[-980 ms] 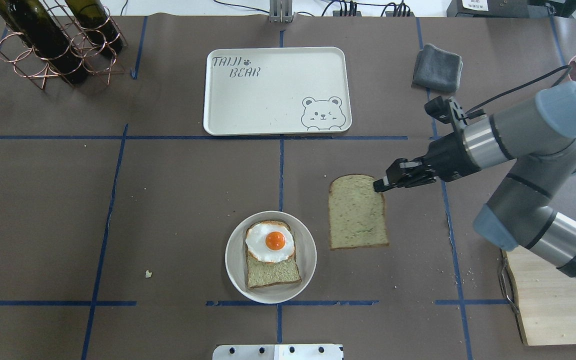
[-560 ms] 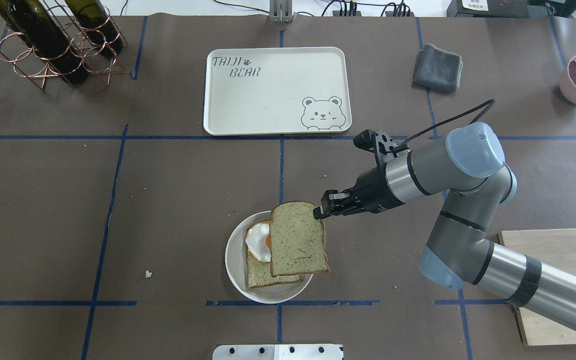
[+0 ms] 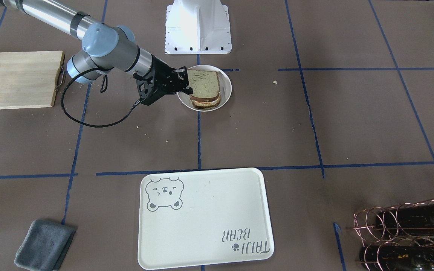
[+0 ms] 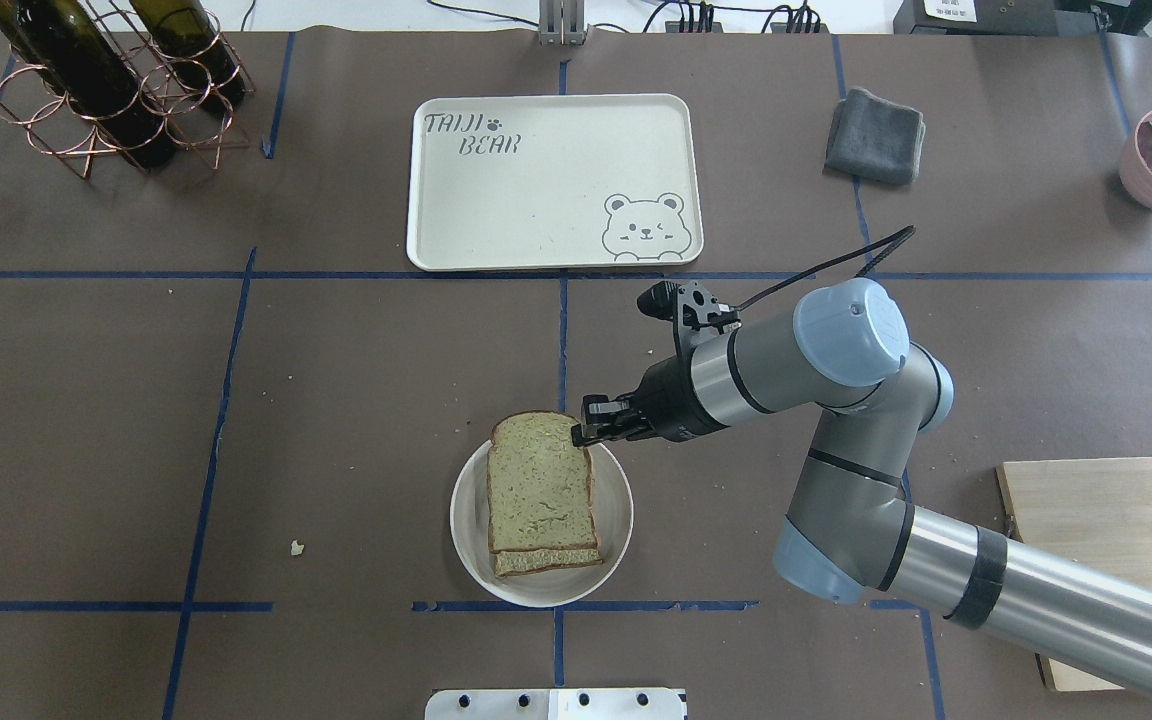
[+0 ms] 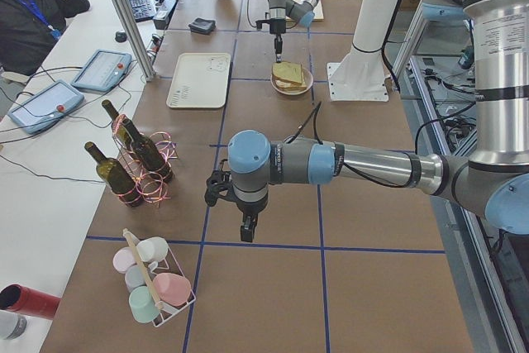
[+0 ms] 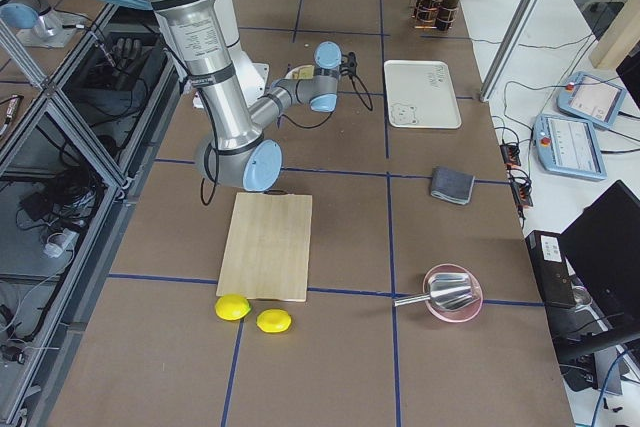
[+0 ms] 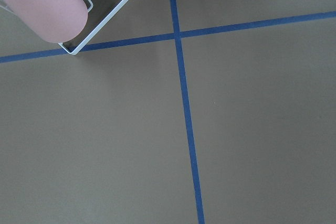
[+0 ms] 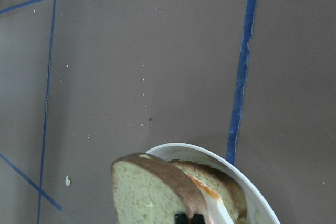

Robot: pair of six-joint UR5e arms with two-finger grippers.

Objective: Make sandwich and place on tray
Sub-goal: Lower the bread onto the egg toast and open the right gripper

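Assembly looks finished: the sandwich (image 4: 541, 520) lies stacked on the small round white plate (image 4: 462, 520); the right gripper (image 4: 584, 432) sits at the far corner of the top bread slice (image 3: 204, 83), its fingers apparently pinching the crust, though that contact is small in view; the left gripper (image 5: 246, 233) hangs over the counter well apart, and I cannot tell how its fingers stand; moving the sandwich to the bear tray (image 4: 536, 200) is not yet done.
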